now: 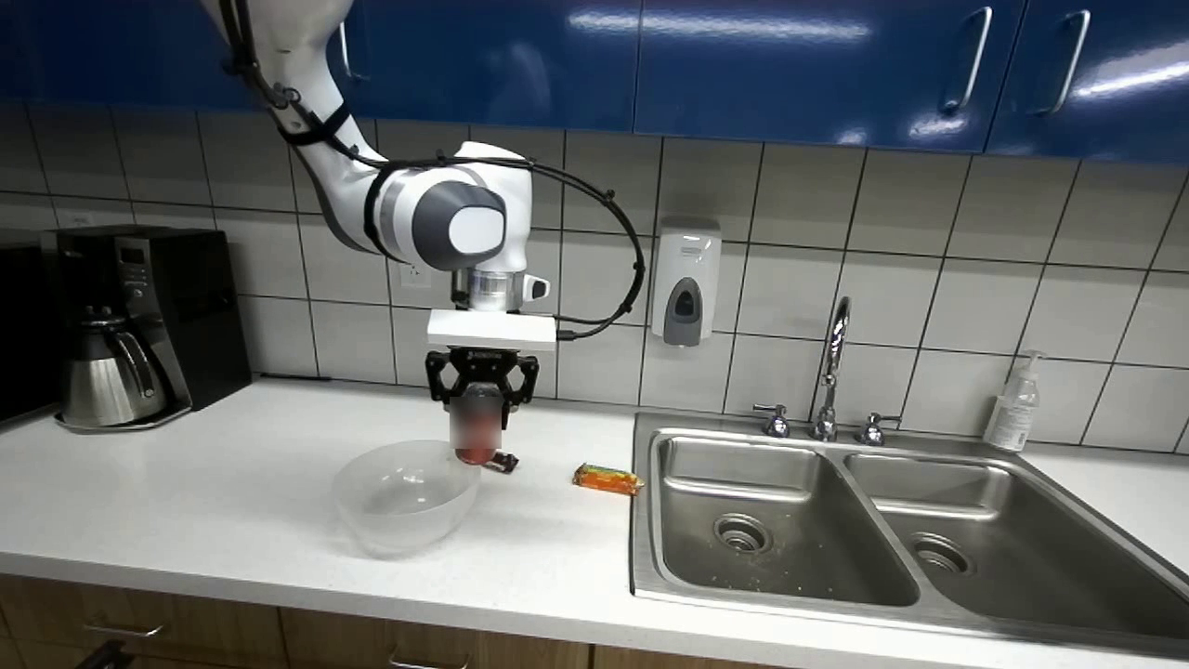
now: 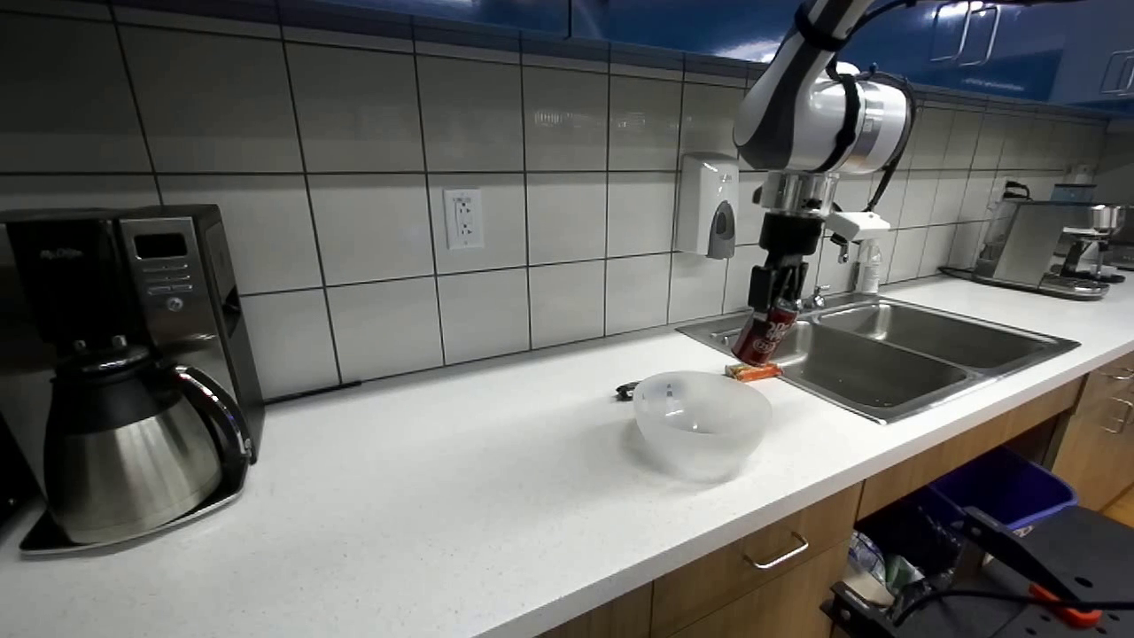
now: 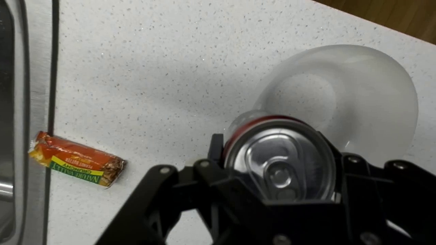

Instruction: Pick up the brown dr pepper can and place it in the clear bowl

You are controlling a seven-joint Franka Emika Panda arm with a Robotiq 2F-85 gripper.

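End effector [image 1: 480,409] is grasping the can [image 2: 764,335], a finger on either side — wrist view looks down on the silver top and pull tab. Can is held above the desk [image 1: 232,502], tilted in an exterior view, lettering partly visible on its red-brown side. It's by the bowl [image 1: 409,525], at the rim on the sink side; can't tell if any of it overhangs the opening.

Bowl stands upright, nearer the desk's front edge than its back edge. Small dark wrapper [image 1: 504,462] lies between bowl and back edge — touching the bowl or not, can't tell. Orange bar [image 3: 81,161] lies further along, one end over the rim of the sink [image 1: 646,539], label reading Nature Valley Crunchy.

Sink has two steel basins, let into the desk from near the back edge toward the front edge. Faucet [image 1: 833,358] and pump bottle [image 1: 1014,413] at its rear. Coffee maker [image 2: 182,315] stands at the back edge, well apart from the bowl.
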